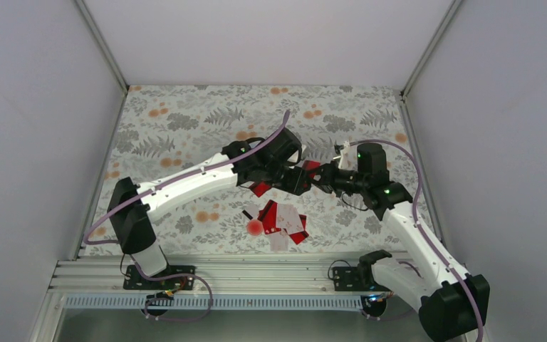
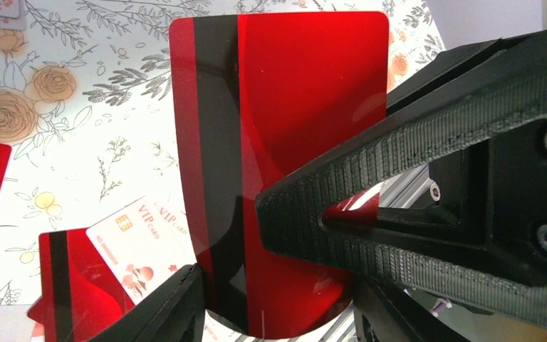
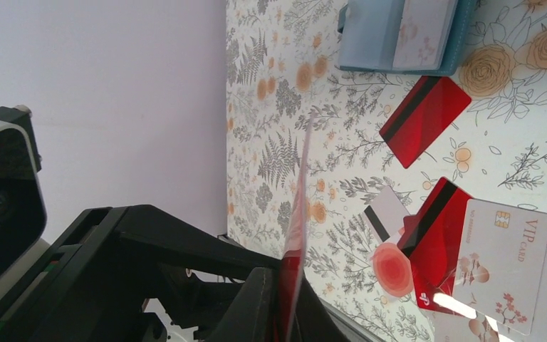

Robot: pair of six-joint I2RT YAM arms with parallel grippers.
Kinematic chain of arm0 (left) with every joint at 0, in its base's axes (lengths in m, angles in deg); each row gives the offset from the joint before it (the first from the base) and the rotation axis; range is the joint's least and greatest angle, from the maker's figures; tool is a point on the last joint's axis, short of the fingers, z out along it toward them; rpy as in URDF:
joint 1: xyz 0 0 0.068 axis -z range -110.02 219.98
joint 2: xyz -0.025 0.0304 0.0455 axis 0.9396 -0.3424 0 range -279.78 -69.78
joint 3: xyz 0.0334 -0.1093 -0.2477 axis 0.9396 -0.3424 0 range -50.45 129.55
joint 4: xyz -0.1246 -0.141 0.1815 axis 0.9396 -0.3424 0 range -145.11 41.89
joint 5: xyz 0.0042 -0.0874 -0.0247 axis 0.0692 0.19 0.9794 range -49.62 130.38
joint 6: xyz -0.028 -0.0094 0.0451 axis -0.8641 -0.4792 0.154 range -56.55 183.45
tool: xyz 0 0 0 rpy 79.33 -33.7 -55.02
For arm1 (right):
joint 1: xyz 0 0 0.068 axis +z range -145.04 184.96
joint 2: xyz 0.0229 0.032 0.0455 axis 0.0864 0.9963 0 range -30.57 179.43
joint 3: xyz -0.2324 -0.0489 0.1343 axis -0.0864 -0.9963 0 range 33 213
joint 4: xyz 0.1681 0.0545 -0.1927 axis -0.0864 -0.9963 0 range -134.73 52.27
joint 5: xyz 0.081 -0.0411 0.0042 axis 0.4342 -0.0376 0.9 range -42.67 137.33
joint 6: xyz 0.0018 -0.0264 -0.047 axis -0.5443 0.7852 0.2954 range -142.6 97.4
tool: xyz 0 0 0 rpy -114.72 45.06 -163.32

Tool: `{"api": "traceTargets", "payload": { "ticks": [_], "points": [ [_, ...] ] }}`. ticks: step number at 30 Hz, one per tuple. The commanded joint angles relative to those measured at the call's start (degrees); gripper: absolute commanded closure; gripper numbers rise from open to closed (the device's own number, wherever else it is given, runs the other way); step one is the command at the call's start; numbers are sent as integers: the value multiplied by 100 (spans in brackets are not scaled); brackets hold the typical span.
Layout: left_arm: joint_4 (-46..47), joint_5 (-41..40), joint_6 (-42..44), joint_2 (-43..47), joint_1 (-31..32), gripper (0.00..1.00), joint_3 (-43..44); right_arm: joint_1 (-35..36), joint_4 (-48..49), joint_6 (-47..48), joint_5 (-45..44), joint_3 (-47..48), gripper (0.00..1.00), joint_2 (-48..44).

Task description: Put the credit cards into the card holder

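Observation:
A red credit card [image 2: 292, 92] with a black stripe stands upright in the air between both grippers. My left gripper [image 2: 278, 285] holds it by its lower edges. My right gripper [image 3: 288, 285] is shut on its side edge, and the card [image 3: 300, 185] shows edge-on there. In the top view the two grippers [image 1: 300, 177] [image 1: 320, 177] meet over mid-table. The teal card holder [image 3: 370, 43] lies open on the mat with a pale card [image 3: 424, 32] in it; the arms hide it from above. More cards [image 1: 281, 217] lie in a loose pile, with one red card [image 3: 424, 121] apart.
A round red blob [image 1: 255, 226] and a pale card with a black stripe [image 1: 247, 214] lie beside the pile. An aluminium rail [image 1: 256, 274] runs along the near edge. Grey walls close in the floral mat [image 1: 185, 121] on three sides.

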Motion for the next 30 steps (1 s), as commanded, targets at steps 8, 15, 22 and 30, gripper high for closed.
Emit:
{"api": "traceTargets", "payload": {
  "ticks": [8,15,22,30],
  "points": [
    [-7,-124,-106,161,25,38,253,-9,802,-285,703,39,96,-151],
    [-222,-272,-178,512,21,32,418,-24,1575,-494,1268,-160,96,-185],
    [-578,-396,-170,1127,25,6,743,-55,2070,-673,1567,-14,96,-181],
    [-414,-31,-242,2039,-373,0,819,-76,2583,-1166,1874,313,96,-62]
  ]
}}
